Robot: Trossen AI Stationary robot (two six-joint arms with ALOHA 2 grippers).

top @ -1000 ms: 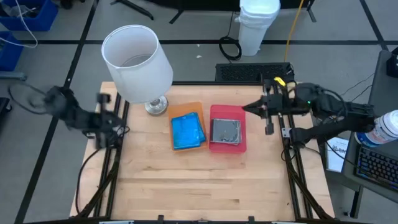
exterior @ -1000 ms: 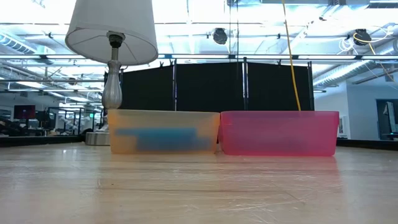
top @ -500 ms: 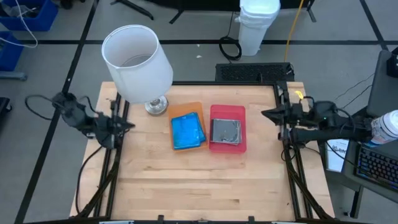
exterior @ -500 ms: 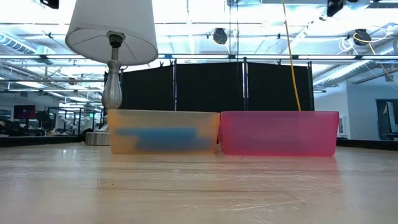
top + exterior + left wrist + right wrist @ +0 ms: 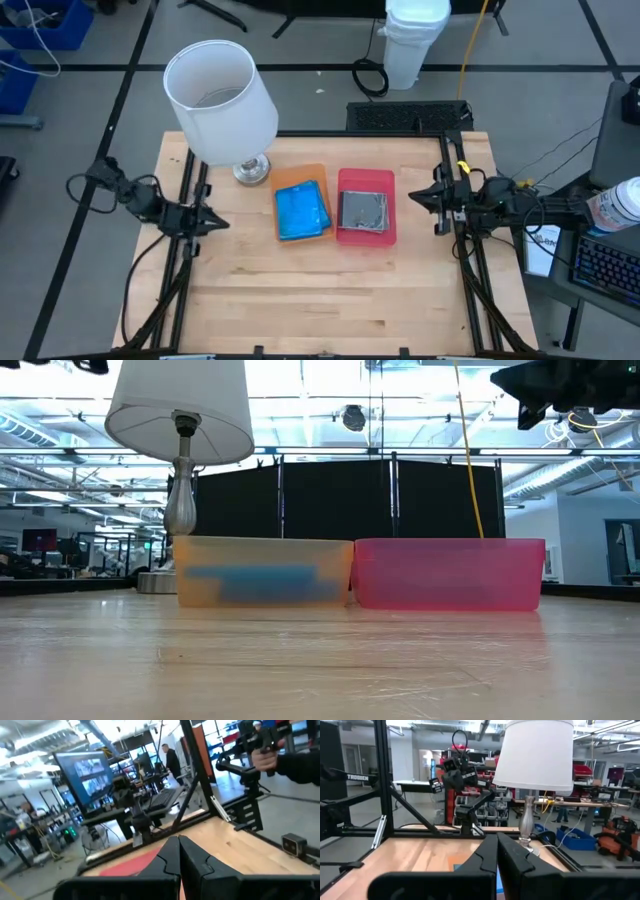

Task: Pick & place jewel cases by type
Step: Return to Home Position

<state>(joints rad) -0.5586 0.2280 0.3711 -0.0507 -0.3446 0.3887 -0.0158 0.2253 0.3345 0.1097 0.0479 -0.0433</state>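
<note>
Both closed; L end effector [image 5: 220, 223], R end effector [image 5: 412, 196] moved to table [image 5: 300, 290] edges.

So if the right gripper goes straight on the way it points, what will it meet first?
Likely nothing soon: the right gripper points across the table, and the low view puts it higher than the red tray and orange tray. The left gripper seems next in line, though depth is unclear.

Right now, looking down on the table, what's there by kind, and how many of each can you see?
Trays: 2, orange tray and red tray.
Blue jewel cases showing: 1, in the orange tray.
Dark jewel cases showing: 1, in the red tray.
Lamp: 1.
Total: 5; any cases stacked underneath are hidden.
</note>
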